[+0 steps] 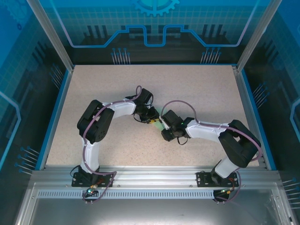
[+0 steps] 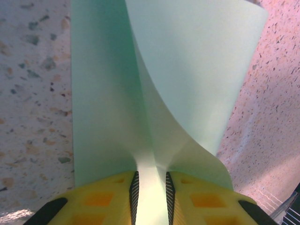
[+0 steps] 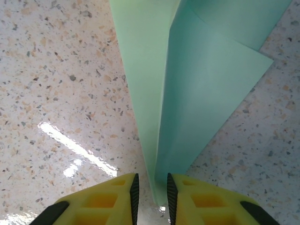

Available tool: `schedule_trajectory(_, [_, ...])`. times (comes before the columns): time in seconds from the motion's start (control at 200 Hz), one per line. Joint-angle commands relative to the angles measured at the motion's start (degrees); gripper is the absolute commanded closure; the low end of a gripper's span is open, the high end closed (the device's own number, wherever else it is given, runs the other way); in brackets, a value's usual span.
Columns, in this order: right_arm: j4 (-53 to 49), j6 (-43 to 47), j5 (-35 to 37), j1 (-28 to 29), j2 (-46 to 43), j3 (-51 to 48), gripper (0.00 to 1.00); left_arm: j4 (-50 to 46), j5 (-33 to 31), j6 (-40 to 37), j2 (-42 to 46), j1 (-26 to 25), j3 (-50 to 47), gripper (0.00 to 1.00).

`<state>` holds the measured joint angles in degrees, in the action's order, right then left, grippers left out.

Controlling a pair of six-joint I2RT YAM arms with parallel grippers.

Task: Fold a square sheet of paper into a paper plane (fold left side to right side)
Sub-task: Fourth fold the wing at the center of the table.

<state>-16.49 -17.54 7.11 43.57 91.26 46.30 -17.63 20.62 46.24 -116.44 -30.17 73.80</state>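
Paper sheet (image 2: 108,93) creased, one flap raised; left fingers (image 2: 98,201) part open around it, right fingers (image 3: 206,201) part open around folded edge's tip.

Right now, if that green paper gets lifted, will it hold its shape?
Probably not: the sheet bows in a loose curve at the left pincer, so it looks floppy. It seems very light and thin, likely sliding easily on the glossy table.

The two arms crowd the middle of the tabletop (image 1: 197,89). The left gripper (image 1: 152,119) and right gripper (image 1: 162,125) sit just beside each other with the paper (image 1: 158,123) between them, leaving no gap to pass. Bare surface lies open beyond them and on both sides, out to the blue rim (image 1: 55,117).
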Motion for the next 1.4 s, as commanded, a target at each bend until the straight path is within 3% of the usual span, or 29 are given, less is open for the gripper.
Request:
schedule_trajectory(0.0, [-0.69, -0.39, 0.46, 0.97, 1.08, 1.29, 0.77, -0.57, 0.88, -0.17, -0.56, -0.5, 1.13, 0.74])
schedule_trajectory(0.57, [-0.12, -1.18, -0.51, 0.63, 2.15, 0.7, 0.86, -0.82, 0.74, -0.36, -0.56, -0.57, 1.27, 0.74])
schedule_trajectory(0.875, [-0.48, -1.18, -0.79, 0.25, 1.51, 0.46, 0.86, -1.0, 0.64, -0.44, -0.62, -0.59, 1.27, 0.74])
schedule_trajectory(0.985, [-0.69, -1.09, -1.33, -0.13, -1.03, 0.46, 0.81, -0.98, 0.74, -0.45, -0.61, -0.51, 1.43, 0.74])
schedule_trajectory(1.081, [1.2, -1.08, -5.26, -1.78, -4.49, -0.94, 0.73, -0.98, 0.74, -0.42, -0.5, -0.59, 1.24, 0.74])
schedule_trajectory(1.211, [7.23, -2.09, -17.05, -8.29, -9.02, -4.15, 0.6, -0.99, 0.7, -0.45, -0.32, -0.58, 0.96, 0.74])
schedule_trajectory(1.311, [11.32, -3.93, -26.49, -13.75, -7.77, -4.83, 0.59, -0.92, 0.74, -0.35, -0.18, -0.58, 1.07, 0.74])
schedule_trajectory(1.396, [12.16, -3.6, -29.4, -15.2, -4.94, -3.58, 0.59, -0.79, 0.74, -0.36, -0.16, -0.57, 0.95, 0.74])
